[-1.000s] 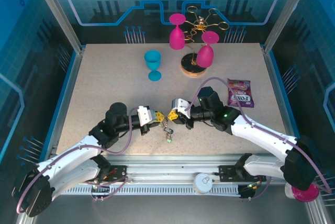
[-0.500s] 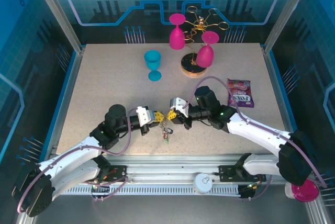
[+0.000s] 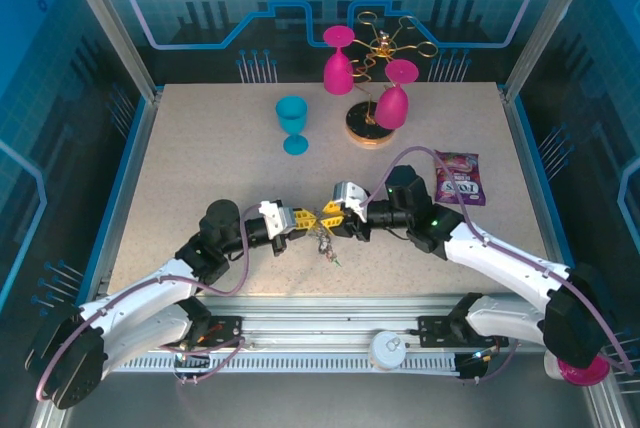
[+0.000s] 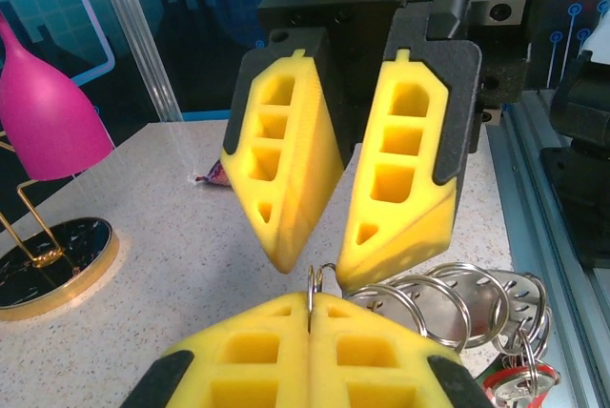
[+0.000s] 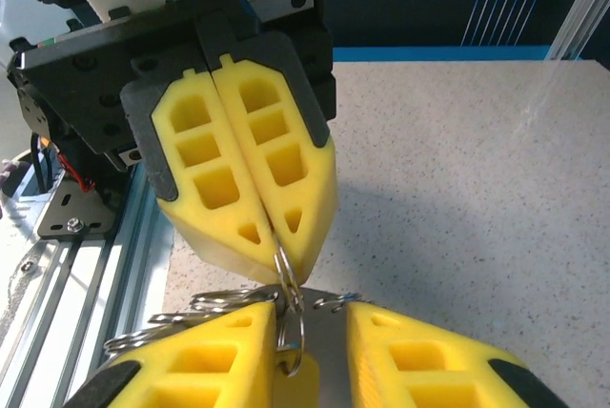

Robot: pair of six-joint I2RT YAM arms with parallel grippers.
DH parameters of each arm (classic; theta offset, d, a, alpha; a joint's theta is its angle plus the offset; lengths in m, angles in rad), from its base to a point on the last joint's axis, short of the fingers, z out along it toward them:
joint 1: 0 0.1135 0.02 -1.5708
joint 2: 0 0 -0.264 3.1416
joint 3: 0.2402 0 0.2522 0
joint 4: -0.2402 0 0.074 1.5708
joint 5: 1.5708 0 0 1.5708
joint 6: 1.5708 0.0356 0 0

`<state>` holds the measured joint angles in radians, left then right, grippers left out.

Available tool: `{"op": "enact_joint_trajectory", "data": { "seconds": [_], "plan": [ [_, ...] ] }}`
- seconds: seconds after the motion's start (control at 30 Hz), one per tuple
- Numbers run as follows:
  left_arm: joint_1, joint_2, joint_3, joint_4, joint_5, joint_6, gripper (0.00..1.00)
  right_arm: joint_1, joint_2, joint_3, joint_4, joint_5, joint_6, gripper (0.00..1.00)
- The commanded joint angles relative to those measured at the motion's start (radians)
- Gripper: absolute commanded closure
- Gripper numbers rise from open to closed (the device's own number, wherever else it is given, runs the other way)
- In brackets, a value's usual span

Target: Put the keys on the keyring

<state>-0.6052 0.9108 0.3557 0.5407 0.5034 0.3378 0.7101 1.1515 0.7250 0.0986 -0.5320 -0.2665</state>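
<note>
Near the front edge of the table (image 3: 200, 168), the left gripper (image 3: 304, 220) is clenched. Its yellow pads (image 4: 276, 317) press flat together on a thin wire loop of the keyring (image 4: 456, 295). Tip to tip with it, the right gripper (image 3: 329, 213) has its fingers (image 5: 191, 370) parted, with that loop between them but not squeezed. The bunch of silver rings and keys (image 3: 325, 244) hangs just below both fingertips, and a small red can-shaped charm hangs from the rings. Threading looks well along, though I cannot tell whether every key is on. Farther back stand a blue goblet (image 3: 292, 120) and a gold wire rack (image 3: 385, 48) carrying pink goblets (image 3: 338, 66).
</note>
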Motion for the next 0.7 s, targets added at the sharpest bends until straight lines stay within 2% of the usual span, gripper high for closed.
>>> {"op": "enact_joint_trajectory", "data": {
  "seconds": [0.0, 0.47, 0.53, 0.63, 0.67],
  "plan": [
    [-0.001, -0.007, -0.001, 0.064, 0.04, -0.019, 1.0, -0.014, 0.0, -0.006, 0.044, -0.015, -0.011, 0.74],
    [-0.001, 0.0, -0.001, 0.082, 0.041, -0.027, 1.0, -0.002, 0.058, 0.011, 0.101, -0.076, -0.01, 0.79],
    [-0.001, 0.005, -0.004, 0.097, 0.041, -0.033, 1.0, 0.0, 0.068, 0.015, 0.116, -0.087, -0.008, 0.84],
    [-0.002, 0.012, -0.004, 0.108, 0.037, -0.038, 1.0, 0.0, 0.077, 0.02, 0.13, -0.099, -0.007, 0.99],
    [-0.001, 0.011, -0.006, 0.106, 0.031, -0.038, 1.0, 0.0, 0.076, 0.022, 0.129, -0.098, -0.009, 1.0]
  ]
}}
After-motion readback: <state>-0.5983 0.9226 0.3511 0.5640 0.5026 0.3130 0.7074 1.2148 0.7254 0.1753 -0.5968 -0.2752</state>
